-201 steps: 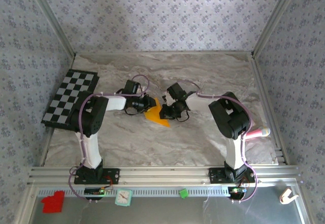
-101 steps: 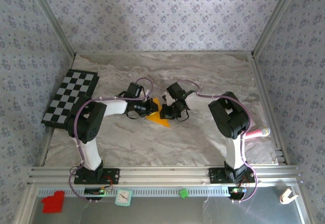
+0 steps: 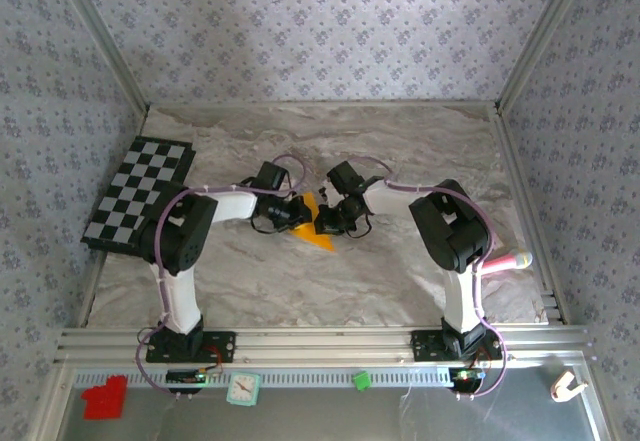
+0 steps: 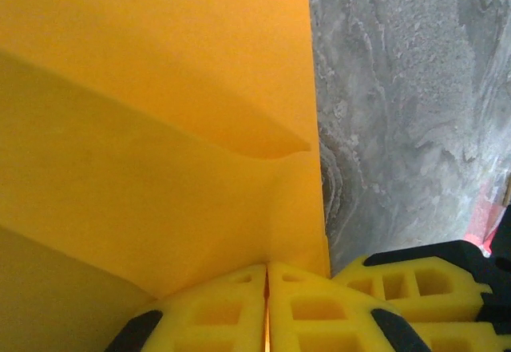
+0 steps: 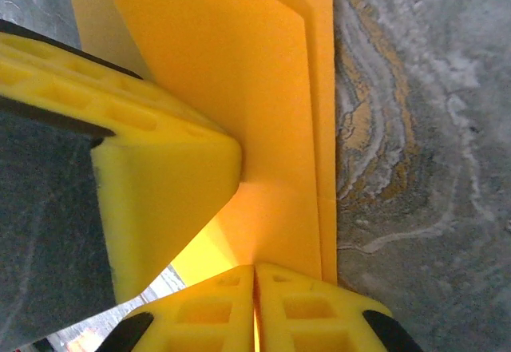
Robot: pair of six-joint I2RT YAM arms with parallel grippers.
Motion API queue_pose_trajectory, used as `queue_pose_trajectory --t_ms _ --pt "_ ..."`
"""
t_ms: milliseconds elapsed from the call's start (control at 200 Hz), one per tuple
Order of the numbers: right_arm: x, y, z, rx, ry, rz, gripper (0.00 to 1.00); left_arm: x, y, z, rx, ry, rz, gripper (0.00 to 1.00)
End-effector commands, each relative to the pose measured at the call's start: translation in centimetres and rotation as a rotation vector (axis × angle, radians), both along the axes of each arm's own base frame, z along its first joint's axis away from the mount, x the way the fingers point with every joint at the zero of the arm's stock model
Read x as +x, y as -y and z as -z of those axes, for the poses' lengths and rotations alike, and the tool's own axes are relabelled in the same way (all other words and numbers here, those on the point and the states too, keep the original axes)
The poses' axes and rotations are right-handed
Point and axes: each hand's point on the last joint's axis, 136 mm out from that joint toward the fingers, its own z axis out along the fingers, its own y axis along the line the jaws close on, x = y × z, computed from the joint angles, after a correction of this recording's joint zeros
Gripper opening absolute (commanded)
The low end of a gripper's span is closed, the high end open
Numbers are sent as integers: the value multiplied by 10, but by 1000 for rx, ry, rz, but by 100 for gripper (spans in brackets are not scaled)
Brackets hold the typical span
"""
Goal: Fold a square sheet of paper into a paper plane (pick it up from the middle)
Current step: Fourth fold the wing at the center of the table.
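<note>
From the near edge, both arms reach to mid-desk, where the orange sheet (image 3: 319, 235) lies between them, already creased into layers. Over the last second the left pincer (image 4: 267, 282) has slid in toward the right one and closed, and its pads now meet on the sheet's edge. The right pincer (image 5: 254, 284) clamps the same paper just beside it, pads pressed together. With both grips set, the next fold can probably be drawn. Farther back lies the marbled desk (image 3: 420, 141), with a checkered mat (image 3: 140, 189) at its left.
</note>
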Motion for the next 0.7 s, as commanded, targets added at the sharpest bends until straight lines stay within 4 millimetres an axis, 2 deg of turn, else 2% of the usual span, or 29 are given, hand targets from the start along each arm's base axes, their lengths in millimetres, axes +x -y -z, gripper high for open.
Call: queue_pose_trajectory --t_ms 0,220,530,640,695 --pt "-40 56 59 -285 -139 -16 10 15 -31 22 160 4 -47 10" --pt "-48 72 66 -327 -158 -31 10 44 -60 21 203 19 -82 10" --pt "-47 69 67 -312 -157 -22 10 88 -110 23 225 29 -189 10" --pt "-46 67 66 -305 -156 -20 10 101 -121 16 236 51 -217 10" --pt "-45 65 64 -298 -152 -18 10 106 -121 5 226 73 -217 10"
